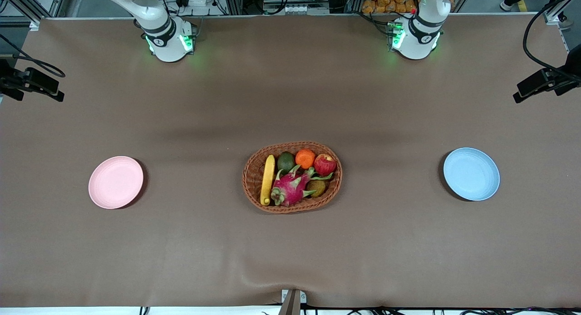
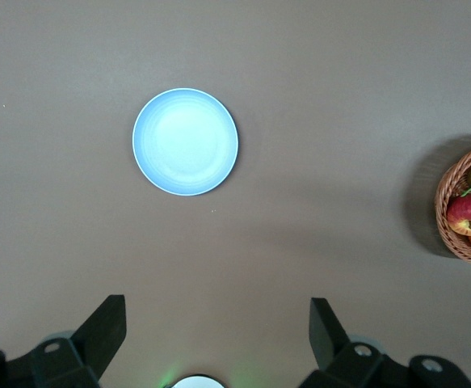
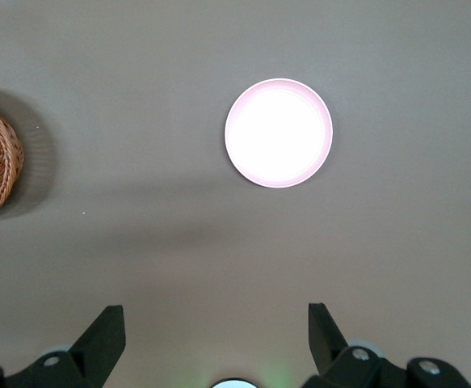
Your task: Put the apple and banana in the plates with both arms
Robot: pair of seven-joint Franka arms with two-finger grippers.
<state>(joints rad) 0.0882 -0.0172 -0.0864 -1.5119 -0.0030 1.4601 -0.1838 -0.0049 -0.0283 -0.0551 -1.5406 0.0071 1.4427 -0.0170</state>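
While both arms waited high above the table, we saw the basket (image 1: 292,176) sitting at the centre of the front view, with the banana (image 1: 268,179) lying along its end toward the right arm and the apple (image 1: 325,164) resting at its end toward the left arm, just beside the orange (image 1: 305,158). An avocado (image 1: 286,161) lay between the orange and the banana, and a pink dragon fruit (image 1: 292,189) filled the part of the basket nearest the front camera, with a brownish fruit (image 1: 317,187) tucked beside it. We found the pink plate (image 1: 115,182) bare in the left part of that frame, toward the right arm's end of the table, well apart from the basket. We found the blue plate (image 1: 471,174) bare in the right part of the frame, toward the left arm's end. Seen from its own wrist, the left gripper (image 2: 217,330) hung over bare table near the blue plate with its fingers spread wide and nothing between them. Our right gripper (image 3: 216,331) hung the same way near the pink plate, wide apart and holding nothing.
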